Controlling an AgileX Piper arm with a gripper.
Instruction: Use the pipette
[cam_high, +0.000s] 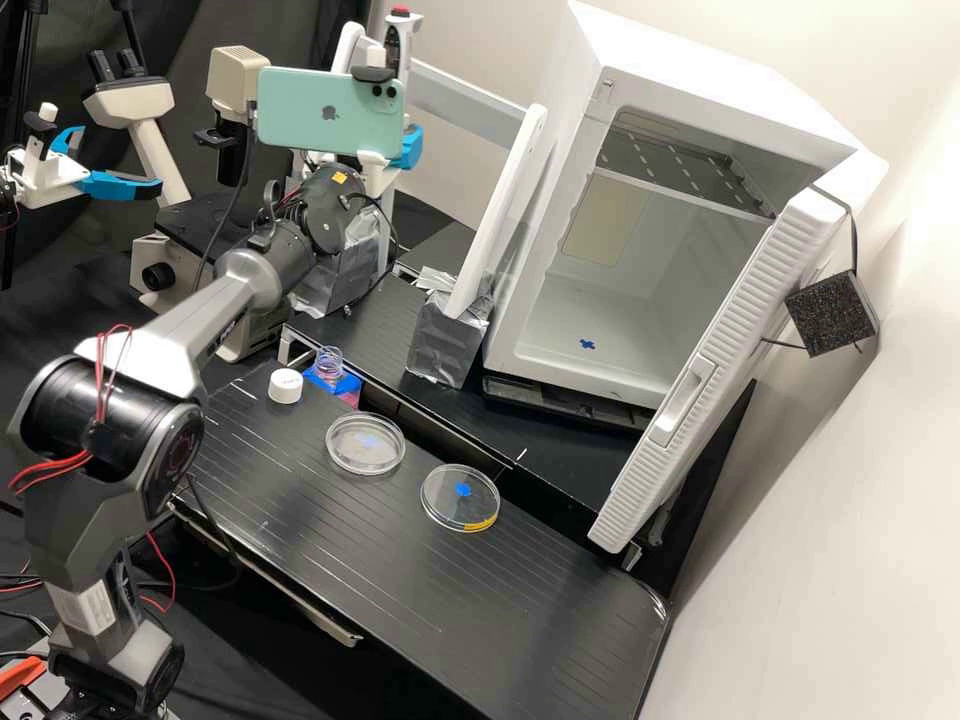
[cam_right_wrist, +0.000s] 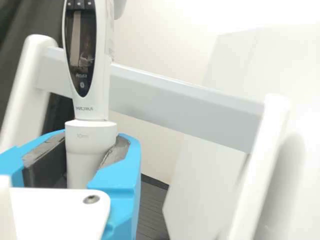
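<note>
The gripper pinches the pipette around its pale lower collar, one blue finger on each side; the pipette is upright, its screen above the grip, beside the crossbar of a white stand. On the bench, a shallow clear dish has a blue patch showing within its rim, and a second dish shows a blue patch plus a yellow strip at its edge; whether either patch lies inside or underneath cannot be told. A small clear bottle is uncapped, with blue around its base and something pink near it; its contents are unclear. Beside it lies a white cap. That makes one pipette, two dishes, one bottle and one cap. The open white cabinet holds one shelf, with a blue patch on its floor. The bench top is black and finely grooved. Beyond are a microscope, a pale wall and dark cloth.
</note>
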